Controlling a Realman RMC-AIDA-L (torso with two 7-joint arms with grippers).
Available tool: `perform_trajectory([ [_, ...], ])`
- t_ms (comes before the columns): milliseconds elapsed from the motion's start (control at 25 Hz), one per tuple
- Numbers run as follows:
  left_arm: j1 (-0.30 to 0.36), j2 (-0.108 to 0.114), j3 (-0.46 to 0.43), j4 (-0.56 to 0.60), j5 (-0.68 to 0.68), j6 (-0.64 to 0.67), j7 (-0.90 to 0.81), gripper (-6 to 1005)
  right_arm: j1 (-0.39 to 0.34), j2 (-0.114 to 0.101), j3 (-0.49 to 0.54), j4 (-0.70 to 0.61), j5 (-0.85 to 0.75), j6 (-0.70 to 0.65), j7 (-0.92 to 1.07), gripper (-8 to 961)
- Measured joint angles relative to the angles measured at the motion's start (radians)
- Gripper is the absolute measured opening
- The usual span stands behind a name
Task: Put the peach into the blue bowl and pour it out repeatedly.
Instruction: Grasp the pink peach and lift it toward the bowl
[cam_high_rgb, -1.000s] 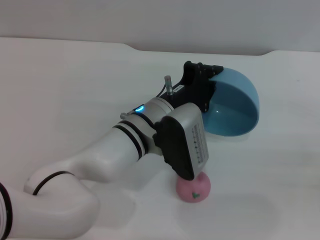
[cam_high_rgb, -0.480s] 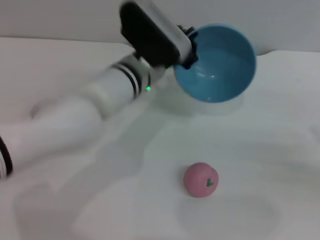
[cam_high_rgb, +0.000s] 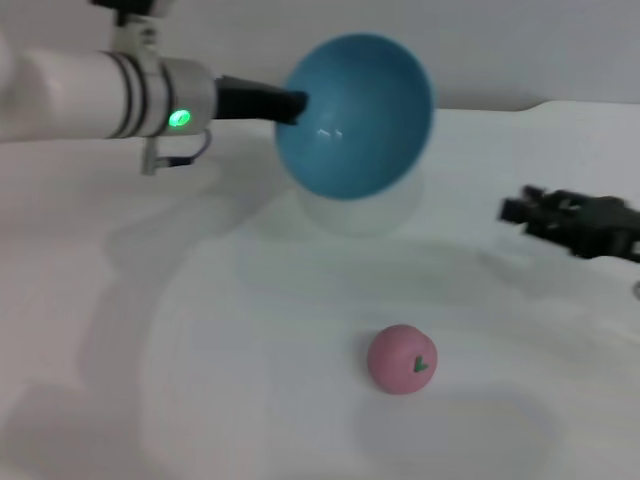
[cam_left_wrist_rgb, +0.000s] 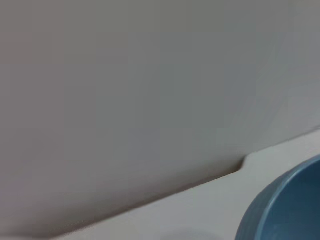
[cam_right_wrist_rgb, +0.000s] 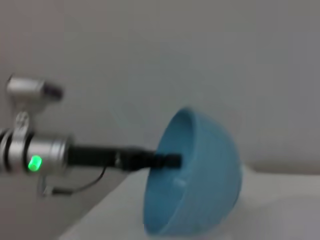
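Observation:
The pink-red peach (cam_high_rgb: 402, 359) with its green leaf mark lies alone on the white table (cam_high_rgb: 250, 380), near the front. Well above and behind it, my left gripper (cam_high_rgb: 292, 106) is shut on the rim of the blue bowl (cam_high_rgb: 356, 114), which hangs in the air tipped on its side with its empty inside facing me. The right wrist view shows the same bowl (cam_right_wrist_rgb: 192, 177) held by the left gripper (cam_right_wrist_rgb: 170, 160). A part of the bowl's outer wall (cam_left_wrist_rgb: 285, 207) fills a corner of the left wrist view. My right gripper (cam_high_rgb: 520, 210) reaches in from the right edge, level with the table's middle.
The table's far edge with a small step (cam_high_rgb: 530, 106) runs below a plain grey wall. The bowl's shadow (cam_high_rgb: 350, 215) falls on the table beneath it.
The left arm has swung to the left, carrying the tipped bowl with it. The peach, once under the arm, now lies uncovered. The right gripper has come into view.

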Motion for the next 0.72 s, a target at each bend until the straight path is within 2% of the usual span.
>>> perform_trajectory([
  [40,0.009,0.000,-0.037,0.002,0.030,0.025,-0.025,-2,0.016,0.000,-0.024,0.000,-0.015,0.009,0.005,513],
  [80,0.014,0.001,-0.053,0.004,0.051,0.037,-0.045,-2,0.066,0.001,-0.093,0.003,-0.071,0.039,0.028,512],
  [120,0.022,0.001,-0.078,0.006,0.088,0.057,-0.077,-2,0.066,0.001,-0.093,0.003,-0.071,0.039,0.028,511],
  [400,0.048,0.003,-0.199,0.044,0.339,0.236,-0.265,-1,0.213,0.005,-0.306,0.075,-0.148,0.146,0.094,502],
  [560,0.059,0.003,-0.235,0.105,0.386,0.370,-0.282,-1,0.248,0.006,-0.427,0.092,-0.149,0.192,0.150,497],
  [600,0.061,0.003,-0.236,0.115,0.388,0.390,-0.282,-1,0.254,0.007,-0.488,0.092,-0.150,0.220,0.184,496],
  [720,0.068,0.003,-0.237,0.147,0.389,0.438,-0.284,-1,0.255,0.008,-0.537,0.093,-0.150,0.239,0.209,492],
])
